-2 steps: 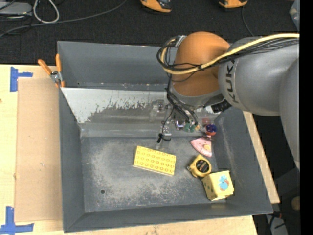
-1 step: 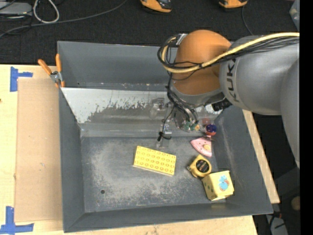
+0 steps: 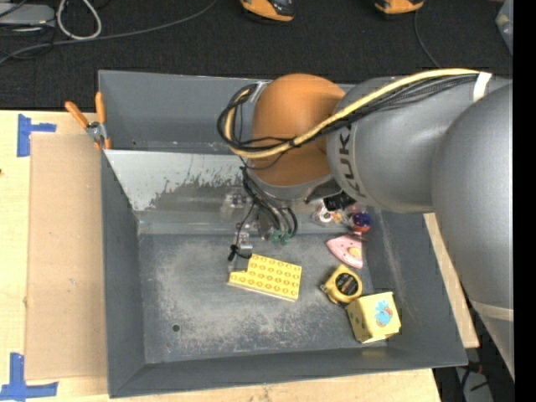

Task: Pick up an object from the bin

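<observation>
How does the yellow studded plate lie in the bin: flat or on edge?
Flat: the yellow studded plate rests on the bin floor, its rows of studs facing up.

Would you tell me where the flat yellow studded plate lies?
In the camera view the yellow studded plate lies mid-floor in the bin, just below the gripper and left of the round yellow-and-black thing.

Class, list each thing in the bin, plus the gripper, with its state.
yellow studded plate: lying flat, studs up, not lifted.
yellow tape measure: lying loose, untouched.
yellow box: sitting loose, untouched.
pink piece: lying flat, untouched.
gripper: low, at the plate's upper-left edge.
</observation>
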You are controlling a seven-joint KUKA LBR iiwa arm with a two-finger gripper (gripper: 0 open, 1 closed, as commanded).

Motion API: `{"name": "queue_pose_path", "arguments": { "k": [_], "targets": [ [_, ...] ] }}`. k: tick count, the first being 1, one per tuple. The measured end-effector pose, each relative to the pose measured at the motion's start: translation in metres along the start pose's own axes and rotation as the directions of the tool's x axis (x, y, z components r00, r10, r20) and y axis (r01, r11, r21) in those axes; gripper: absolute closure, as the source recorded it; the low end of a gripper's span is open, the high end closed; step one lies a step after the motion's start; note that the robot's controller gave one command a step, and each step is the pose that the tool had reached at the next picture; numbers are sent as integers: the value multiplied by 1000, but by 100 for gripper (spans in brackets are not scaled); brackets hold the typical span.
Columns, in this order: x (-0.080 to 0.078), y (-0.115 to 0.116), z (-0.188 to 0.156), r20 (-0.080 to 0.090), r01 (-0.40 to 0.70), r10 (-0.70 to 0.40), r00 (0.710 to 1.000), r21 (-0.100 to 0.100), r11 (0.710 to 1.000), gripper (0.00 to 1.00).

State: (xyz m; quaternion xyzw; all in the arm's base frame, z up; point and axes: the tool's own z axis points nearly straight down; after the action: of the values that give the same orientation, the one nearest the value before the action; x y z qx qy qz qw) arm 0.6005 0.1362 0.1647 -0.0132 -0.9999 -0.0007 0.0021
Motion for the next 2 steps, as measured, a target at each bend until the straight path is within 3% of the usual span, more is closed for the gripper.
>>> {"name": "queue_pose_path", "arguments": {
  "k": [1, 2],
  "targets": [
    [1, 4, 13, 3, -4, 4, 1000, -1, 1000, 0],
    [-9, 21, 24, 3, -3, 3, 1000, -1, 1000, 0]
  ]
}}
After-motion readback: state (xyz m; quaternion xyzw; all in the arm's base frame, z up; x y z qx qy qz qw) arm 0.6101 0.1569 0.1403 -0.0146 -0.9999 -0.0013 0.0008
